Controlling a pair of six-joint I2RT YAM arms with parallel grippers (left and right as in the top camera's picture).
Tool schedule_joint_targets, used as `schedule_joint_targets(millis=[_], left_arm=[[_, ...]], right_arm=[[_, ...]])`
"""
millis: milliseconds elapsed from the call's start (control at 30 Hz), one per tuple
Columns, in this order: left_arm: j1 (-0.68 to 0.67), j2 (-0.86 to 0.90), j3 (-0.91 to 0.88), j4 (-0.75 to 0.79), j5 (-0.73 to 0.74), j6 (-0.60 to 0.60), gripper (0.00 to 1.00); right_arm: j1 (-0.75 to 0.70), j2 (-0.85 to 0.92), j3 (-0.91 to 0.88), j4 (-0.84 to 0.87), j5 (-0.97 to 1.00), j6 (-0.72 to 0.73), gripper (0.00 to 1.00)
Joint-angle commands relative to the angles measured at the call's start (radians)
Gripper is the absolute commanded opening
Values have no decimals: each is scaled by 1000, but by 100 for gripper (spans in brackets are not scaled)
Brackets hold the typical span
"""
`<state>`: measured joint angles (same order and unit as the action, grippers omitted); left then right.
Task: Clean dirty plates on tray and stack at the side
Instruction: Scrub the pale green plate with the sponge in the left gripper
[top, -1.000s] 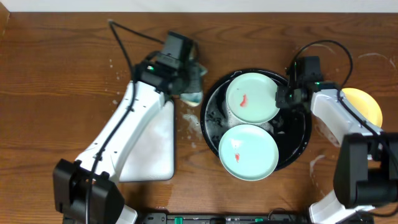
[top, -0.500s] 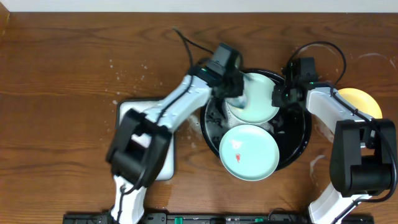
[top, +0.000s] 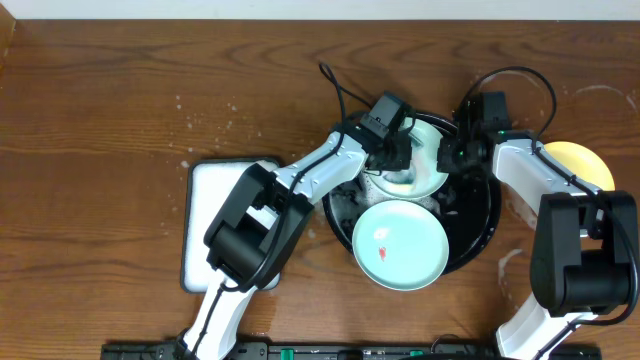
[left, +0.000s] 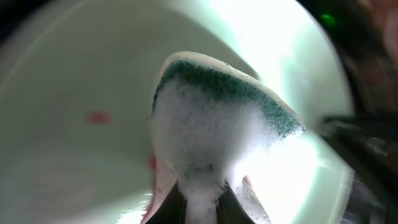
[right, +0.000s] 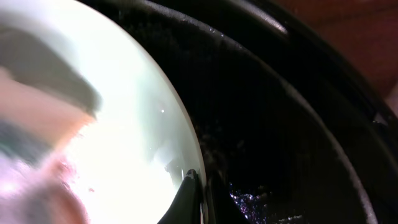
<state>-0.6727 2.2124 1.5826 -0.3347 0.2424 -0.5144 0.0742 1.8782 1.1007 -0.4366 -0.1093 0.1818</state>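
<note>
I saw the black tray (top: 482, 222) on the wooden worktop (top: 100, 120), with two mint-green plates lying inside it. The farther mint-green plate (top: 432, 168) was in the back part of the tray. The nearer mint-green plate (top: 400, 245) was in the front part and overlapped the front rim of the tray a little. It carried a small red smear (top: 381, 250) near its middle. The yellow plate (top: 588, 168) lay on the worktop just to the right of the tray, outside it.

The left gripper (top: 398, 158) was over the back part of the tray, and its jaws were closed narrowly on a sponge (left: 211, 124). The sponge was green on top and covered with white foam, and it pressed on the farther mint-green plate. In the left wrist view a red mark was visible on that plate, left of the sponge.

The right gripper (right: 198, 194) was at the right side of the same plate, inside the tray. Its jaws were pinched together on the rim of this plate.

A white sponge tray (top: 215, 200) stood on the worktop to the left of the tray.
</note>
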Motion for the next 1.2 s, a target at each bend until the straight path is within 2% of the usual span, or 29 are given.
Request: schedule_joint_targets(millis=[0,100,200,333,433,567,667,833,933,1167], left_arm=[[36,19,0,-99,-367,132,8],[38,15,17,-147,-449,168,7],[27,15,21,-153,-428,159,8],[3,26,21,-88,-261,80,7],[-15,40,21,-18,-129,-58,7],[-37,58,21,72,35,-173,7],[-55,68,21,74,65,-212,8],[-63,68,21,-18,63,-212,7],[-49,68,21,-64,-31,-118,8],[-1,67,21,-140,-494,179,7]], right_arm=[[6,7,-5,-28,-3,-8,1],[6,7,-5,-27,-2,-8,1],[6,7,-5,-31,1,-23,1],[6,7,-5,-35,1,-34,1],[6,7,-5,-35,1,-34,1],[6,7,-5,-35,1,-34,1],[6,7,-5,-35,0,-34,1],[6,7,-5,-35,0,-34,1],[6,7,-5,-35,0,-34,1],[6,7,-5,-43,0,-39,1]])
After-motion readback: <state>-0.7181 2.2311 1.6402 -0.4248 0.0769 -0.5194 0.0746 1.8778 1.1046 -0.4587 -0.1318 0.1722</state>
